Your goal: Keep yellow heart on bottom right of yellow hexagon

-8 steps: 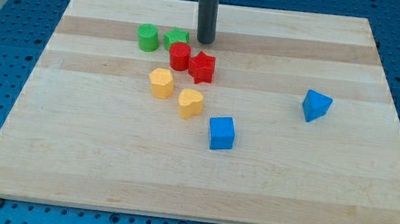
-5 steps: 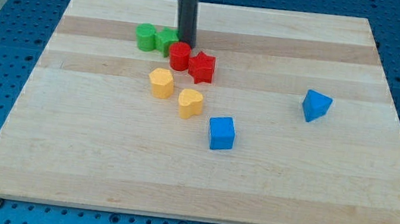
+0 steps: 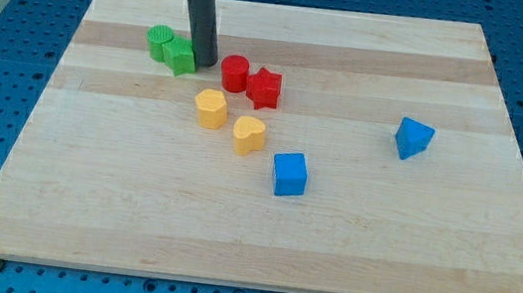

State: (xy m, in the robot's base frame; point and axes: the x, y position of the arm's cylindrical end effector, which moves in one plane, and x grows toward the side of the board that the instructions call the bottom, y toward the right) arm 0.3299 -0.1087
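The yellow hexagon lies left of the board's middle. The yellow heart lies just to its lower right, a small gap between them. My tip stands above the hexagon, touching the right side of the green star. The green cylinder sits against the star's upper left. The red cylinder and the red star sit to the right of my tip, above the yellow blocks.
A blue cube lies to the lower right of the heart. A blue angular block lies at the view's right. The wooden board rests on a blue perforated table.
My tip has slid left along the view's top, pushing the green star and green cylinder left, away from the red cylinder. The yellow blocks have not moved.
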